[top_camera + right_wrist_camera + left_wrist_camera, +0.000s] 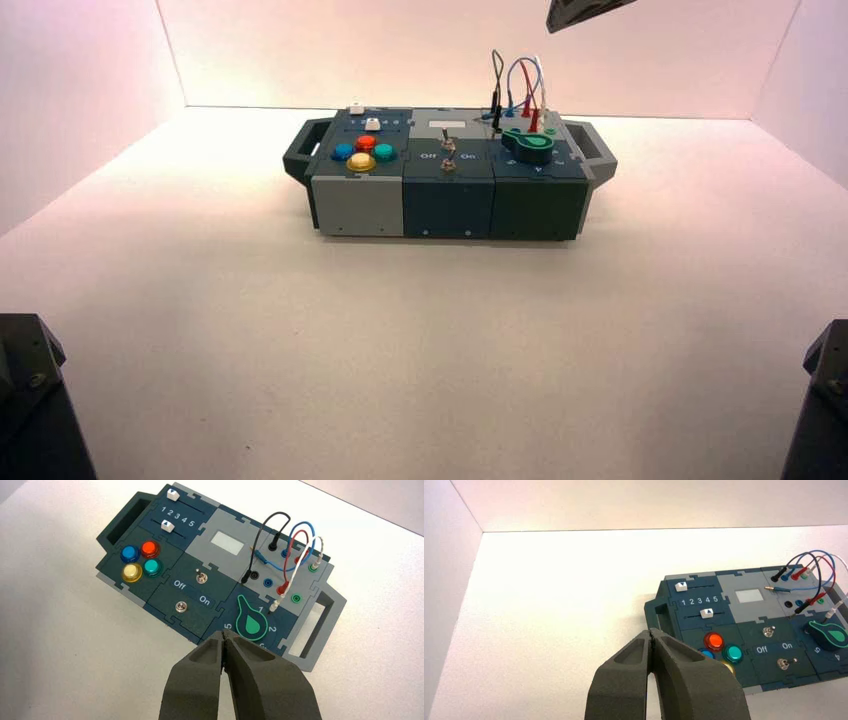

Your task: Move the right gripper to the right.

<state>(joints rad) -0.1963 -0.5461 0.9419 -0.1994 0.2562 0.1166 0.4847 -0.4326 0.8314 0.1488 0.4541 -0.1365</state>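
My right gripper (585, 12) shows in the high view only as a dark wedge tip at the top edge, above the box's right end. In the right wrist view it (224, 636) is shut and empty, hovering over the box's near edge by the green knob (251, 622). The button box (448, 205) stands at the middle far side of the table. My left gripper (651, 632) is shut and empty, in the air beside the box's left handle (658, 615).
The box carries four coloured buttons (141, 560), two sliders (170, 510), two toggle switches (201, 576) marked Off and On, and looped wires (290, 550) in sockets. White walls enclose the table at left, back and right. Black arm bases (30, 400) sit at the near corners.
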